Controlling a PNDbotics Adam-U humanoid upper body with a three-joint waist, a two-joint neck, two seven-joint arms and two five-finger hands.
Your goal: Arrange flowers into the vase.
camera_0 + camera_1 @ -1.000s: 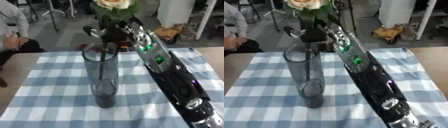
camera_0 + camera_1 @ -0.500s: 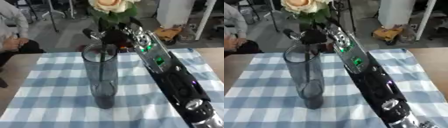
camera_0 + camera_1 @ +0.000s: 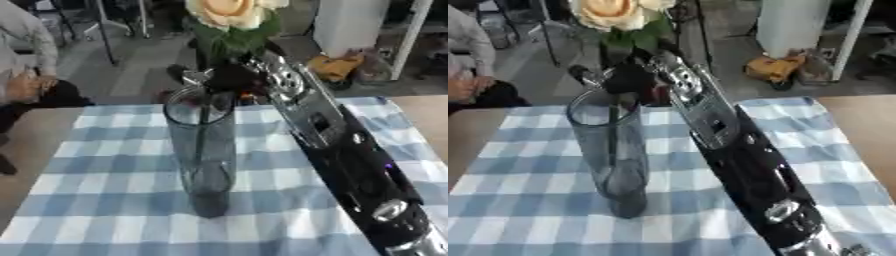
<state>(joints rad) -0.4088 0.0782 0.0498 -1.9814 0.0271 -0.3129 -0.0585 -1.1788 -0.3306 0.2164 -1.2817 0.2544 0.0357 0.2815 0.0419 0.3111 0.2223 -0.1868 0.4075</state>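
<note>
Fingers of the right hand (image 3: 229, 79) pinch the rose (image 3: 229, 14); stem's partway into the vase (image 3: 203, 150) at 12 o'clock, not released yet.

You have one rose (image 3: 229, 12), one glass vase (image 3: 203, 150), one checked cloth (image 3: 114, 200) and one robot hand (image 3: 229, 77) in front of you.

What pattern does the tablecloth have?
The tablecloth has blue and white checks, clearest in the left eye view.
</note>
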